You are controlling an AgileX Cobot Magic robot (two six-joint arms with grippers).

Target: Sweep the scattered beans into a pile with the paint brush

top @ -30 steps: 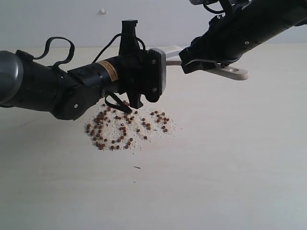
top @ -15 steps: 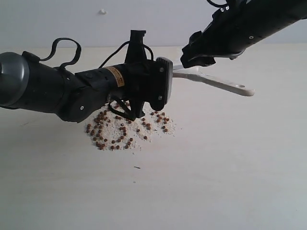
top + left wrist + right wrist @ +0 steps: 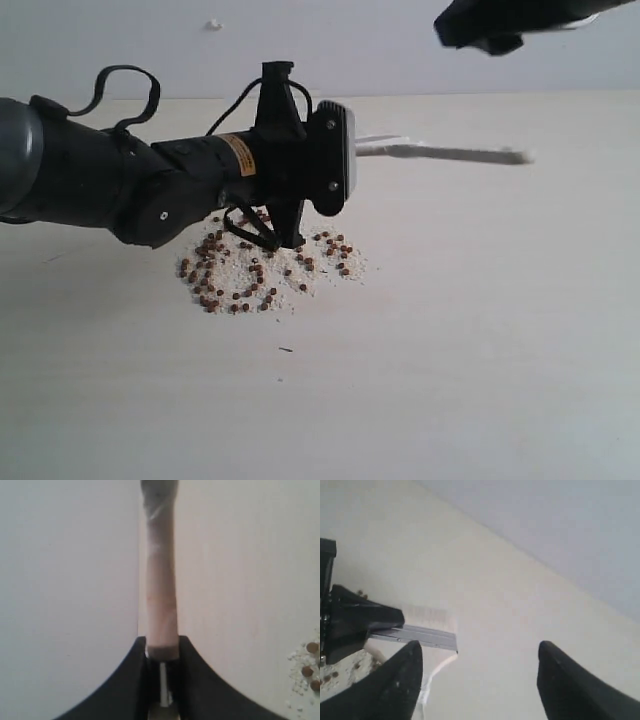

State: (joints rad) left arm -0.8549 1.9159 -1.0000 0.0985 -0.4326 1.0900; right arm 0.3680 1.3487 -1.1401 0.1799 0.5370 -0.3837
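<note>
Beans (image 3: 262, 270): scattered on table (image 3: 480, 330).
Left tool (image 3: 162, 649) clamps paint brush (image 3: 161, 590); right tool (image 3: 479, 652) wide, empty; small cluster at 3 o'clock unswept.

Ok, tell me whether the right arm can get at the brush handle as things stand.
Probably yes. The right pincer hangs open above the free end of the brush, with only empty air between them. The left pincer grips the brush further in, so that end is bare.
</note>
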